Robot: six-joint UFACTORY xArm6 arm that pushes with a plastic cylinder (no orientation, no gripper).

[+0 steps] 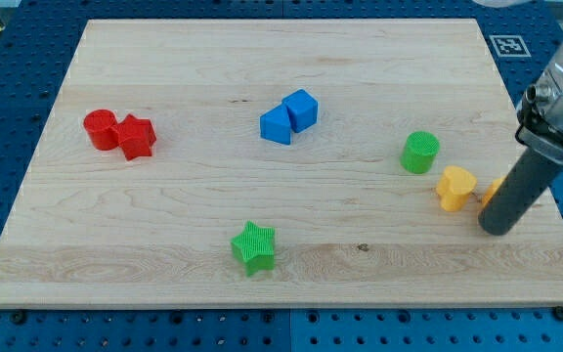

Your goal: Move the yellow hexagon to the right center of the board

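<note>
Wooden board (164, 244) on a blue perforated table (8, 332), seen from above at a slant. My tip (497, 231) rests on the board at about 4 o'clock from its middle, close to the view's right edge. The rod has no jaws and holds nothing. A sliver of yellow block (495, 187) shows just behind the rod at its 12 o'clock, touching or nearly so; its shape is hidden, so I cannot tell whether it is the hexagon. A second yellow block (454, 187), lobed rather than six-sided, lies at the tip's 10 o'clock, just beside it. Green cylinder (420, 153) sits farther out at 10 o'clock. Two blue blocks (288, 116) touch near the middle; two red blocks (119, 132) touch at 9 o'clock; green star (253, 246) at 6 o'clock.
</note>
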